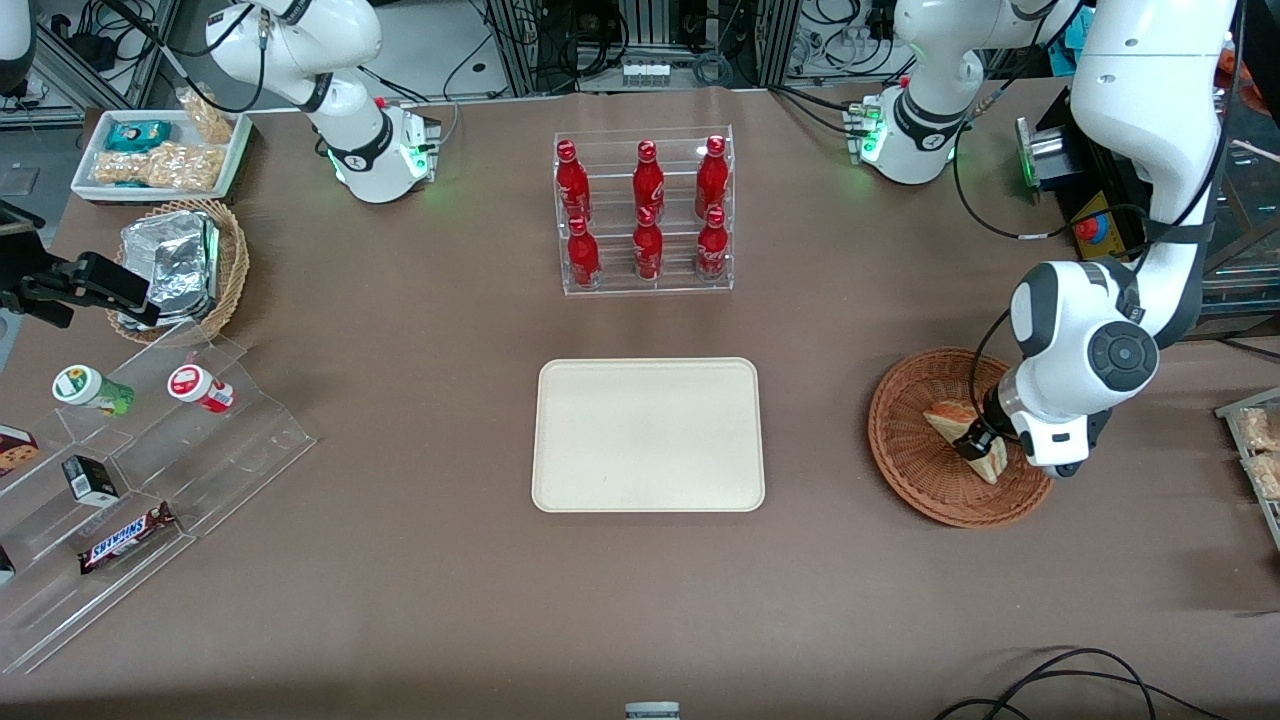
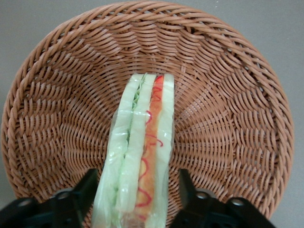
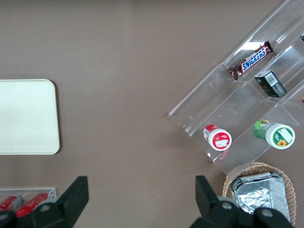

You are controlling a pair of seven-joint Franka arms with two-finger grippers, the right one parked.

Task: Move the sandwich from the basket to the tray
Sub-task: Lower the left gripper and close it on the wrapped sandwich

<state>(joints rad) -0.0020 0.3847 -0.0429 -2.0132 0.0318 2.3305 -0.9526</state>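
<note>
Brown paper-covered worktop w/ cables and racks along its back edge. Flat cream rectangular tray [image 1: 648, 435] sits mid-table, bare. The round reddish-brown woven wicker basket [image 1: 935, 440] lies toward the working arm's end, well apart from the tray.

Progress: early. The small triangular sandwich wedge [image 2: 142, 156], pale bread w/ orange-red and green filling, is in the basket, standing on edge, cut face up toward the wrist cam. The left arm's gripper [image 1: 975, 440] is down inside the basket, one black finger [image 2: 85, 190] on each side of the wedge. Fingers are spread, and each has a sliver of wicker showing between it and the bread, so as I read it there's no grip yet. Left to do: close, lift, carry over to the tray, set down, let go.

Orientation: the wedge's long axis runs lengthwise between the fingers, filling stripes parallel to them. In the front view it lies diagonally, one end toward the basket's middle, the other toward the basket's rim nearer the front cam.
</note>
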